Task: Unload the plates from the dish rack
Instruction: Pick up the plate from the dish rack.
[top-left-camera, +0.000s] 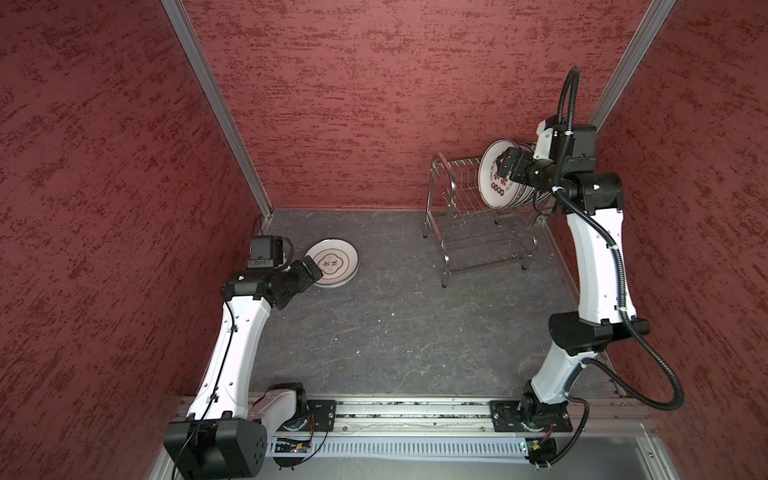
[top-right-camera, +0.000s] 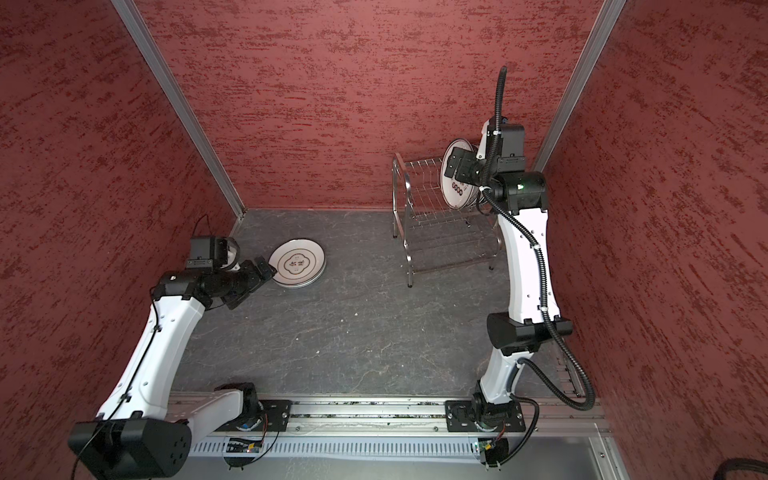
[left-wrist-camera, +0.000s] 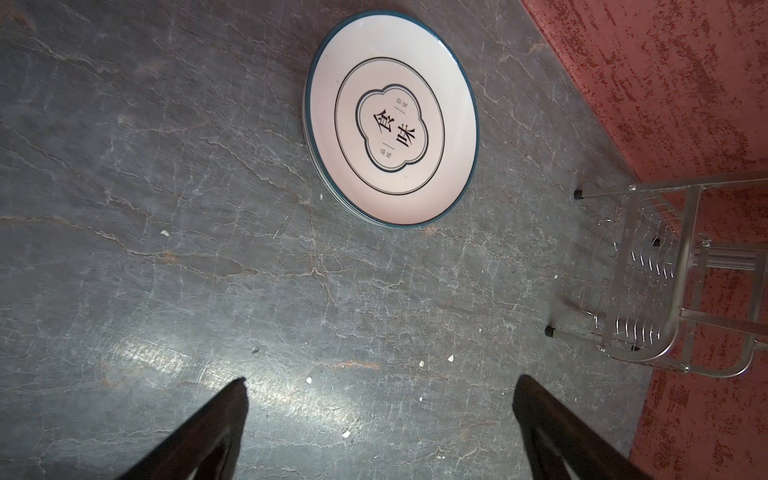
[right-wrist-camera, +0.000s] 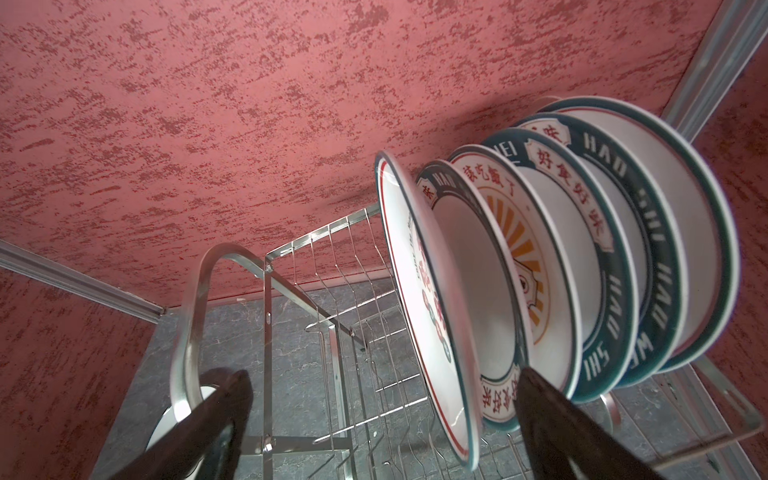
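Just ahead of the right gripper (right-wrist-camera: 382, 374), the plates (right-wrist-camera: 490, 266) look like glazed ceramic, smooth and glossy, standing in a dish rack (right-wrist-camera: 194, 291) of shiny polished metal wire and tube. Ahead of the left gripper (left-wrist-camera: 380, 379), the stacked plates (left-wrist-camera: 390, 120) show the same glaze on a dark, veined, stone-like tabletop (left-wrist-camera: 166, 208) with a dull sheen. Its fingers (left-wrist-camera: 199, 428) look matt black.

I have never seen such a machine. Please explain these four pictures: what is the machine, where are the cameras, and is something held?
Two robot arms stand at a dark table. Two pictures look down from above, almost identical; the other two come from a camera on each wrist. A stack of plates lies flat on the table near the left end effector, which is open and empty. Several upright plates stand in the dish rack. The right end effector is open by the front plate, gripping nothing.
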